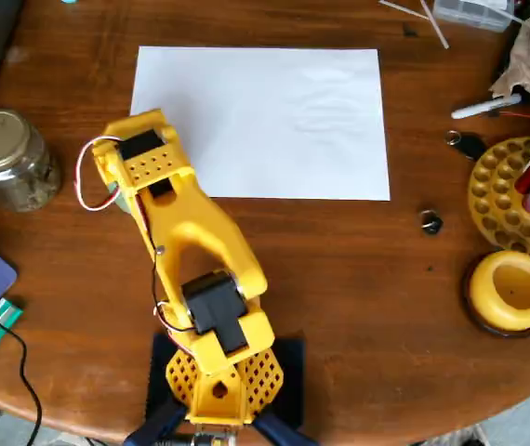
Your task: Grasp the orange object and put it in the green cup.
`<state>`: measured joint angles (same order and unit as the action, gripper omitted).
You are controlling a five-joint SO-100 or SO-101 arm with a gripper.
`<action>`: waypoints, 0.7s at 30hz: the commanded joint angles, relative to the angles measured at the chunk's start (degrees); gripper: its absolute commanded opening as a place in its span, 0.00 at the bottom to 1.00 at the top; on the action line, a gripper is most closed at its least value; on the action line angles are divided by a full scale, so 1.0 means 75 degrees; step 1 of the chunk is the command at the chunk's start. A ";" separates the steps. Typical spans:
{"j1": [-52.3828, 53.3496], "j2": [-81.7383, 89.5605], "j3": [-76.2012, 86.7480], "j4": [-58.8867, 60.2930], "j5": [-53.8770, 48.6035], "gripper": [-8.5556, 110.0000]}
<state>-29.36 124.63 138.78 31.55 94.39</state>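
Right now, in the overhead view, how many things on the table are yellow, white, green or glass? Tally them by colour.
Yellow: 3, the robot arm, the ring-shaped dish, the holed tray
White: at least 4, the paper sheet, the marker, two thin sticks
Green: 2, the green cup, only a sliver showing beside the arm, and the teal-green box at the left edge
Glass: 1, the jar
Total: at least 10

One overhead view looks straight down on the round table (arm base at bottom edge).
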 commanded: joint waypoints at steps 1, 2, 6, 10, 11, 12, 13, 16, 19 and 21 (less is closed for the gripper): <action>-0.0035 0.0270 0.0340 -0.0949 -0.0129 0.07; -0.0023 0.0258 0.0492 -0.1266 -0.0187 0.07; 0.0000 0.0246 0.0984 -0.2145 -0.0293 0.07; 0.0000 0.0305 0.1078 -0.2191 -0.0316 0.07; 0.0000 0.0316 0.1172 -0.2320 -0.0328 0.07; 0.0000 0.0340 0.1266 -0.2461 -0.0352 0.07; 0.0000 0.0352 0.1348 -0.2566 -0.0352 0.07; 0.0012 0.0375 0.1406 -0.2625 -0.0363 0.07; -0.0012 0.0387 0.1406 -0.2625 -0.0375 0.13; -0.0059 0.0492 0.1465 -0.2625 -0.0375 0.28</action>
<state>-29.97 126.21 149.77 12.92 92.11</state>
